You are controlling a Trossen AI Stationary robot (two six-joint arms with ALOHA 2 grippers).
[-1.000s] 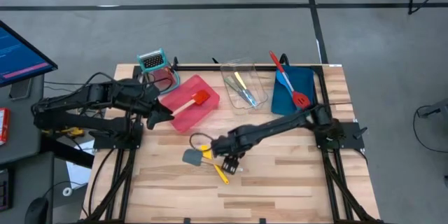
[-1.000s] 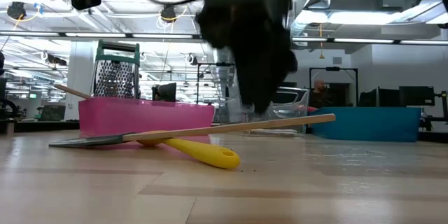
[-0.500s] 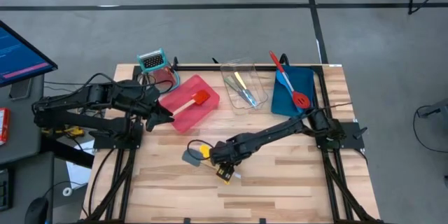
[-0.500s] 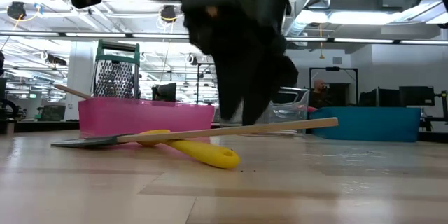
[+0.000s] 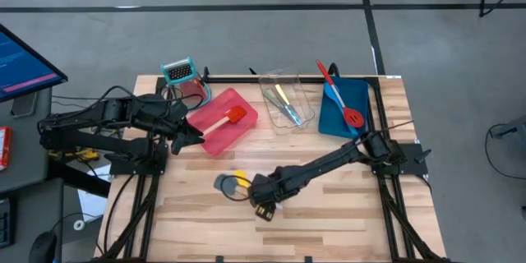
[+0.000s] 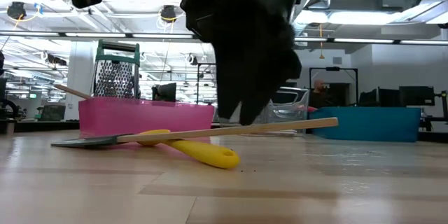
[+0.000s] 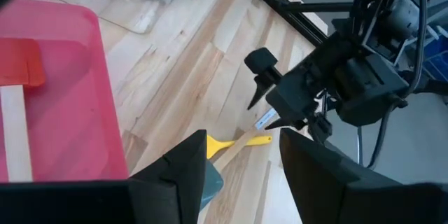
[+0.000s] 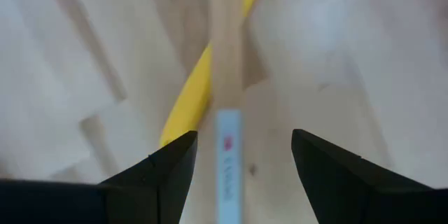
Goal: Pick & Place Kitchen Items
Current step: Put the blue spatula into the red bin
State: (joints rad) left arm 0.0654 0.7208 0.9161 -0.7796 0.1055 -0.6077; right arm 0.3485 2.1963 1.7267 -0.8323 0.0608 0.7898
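A grey-teal spatula [image 5: 223,183] with a wooden handle [image 6: 231,131] lies on the table's near middle. It rests across a yellow spoon [image 6: 203,152]. My right gripper [image 5: 263,203] hangs over the handle's free end, pointing steeply down and open. In the right wrist view the handle [image 8: 225,105] runs between the two fingers with a gap on each side. The yellow spoon [image 8: 187,98] crosses under the handle. My left gripper [image 5: 196,134] waits open beside the pink tray at the left, holding nothing.
A pink tray [image 5: 218,140] holds a red wooden-handled spatula [image 5: 234,116]. Behind it stands a box grater [image 5: 177,72]. A clear tray [image 5: 283,74] with slim utensils and a blue tray [image 5: 357,94] with a red spoon [image 5: 349,113] sit at the far right. The near table is bare wood.
My right gripper has moved toward the table's near edge and a little to the left, sinking slightly over the spatula's wooden handle and tipping more steeply down. Its fingers have stayed open. The spatula and the spoon lie as before.
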